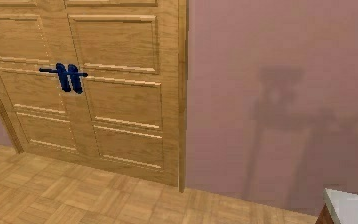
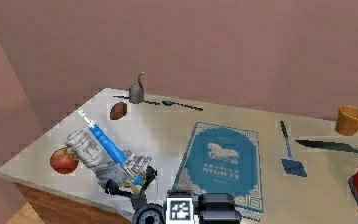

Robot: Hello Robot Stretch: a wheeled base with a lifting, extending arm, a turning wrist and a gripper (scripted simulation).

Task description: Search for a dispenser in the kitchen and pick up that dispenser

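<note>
In the arm side view a small grey bottle-shaped thing with a thin neck (image 2: 137,90), possibly the dispenser, stands near the far edge of a pale countertop (image 2: 157,125). My gripper (image 2: 127,188) rises from the bottom edge, left of its white marked square (image 2: 180,208), and lies over the counter's near part. A pale statue-like thing with a blue stick across it (image 2: 97,148) lies right at the fingers, so I cannot tell whether the gripper holds anything.
Also on the counter are a red apple (image 2: 64,160), a brown round thing (image 2: 118,109), a teal book (image 2: 222,160), a blue spatula (image 2: 292,155), a knife (image 2: 332,147) and an orange bowl (image 2: 353,120). Ahead, a wooden double door (image 1: 87,80) with dark handles is set in a pink wall (image 1: 277,100).
</note>
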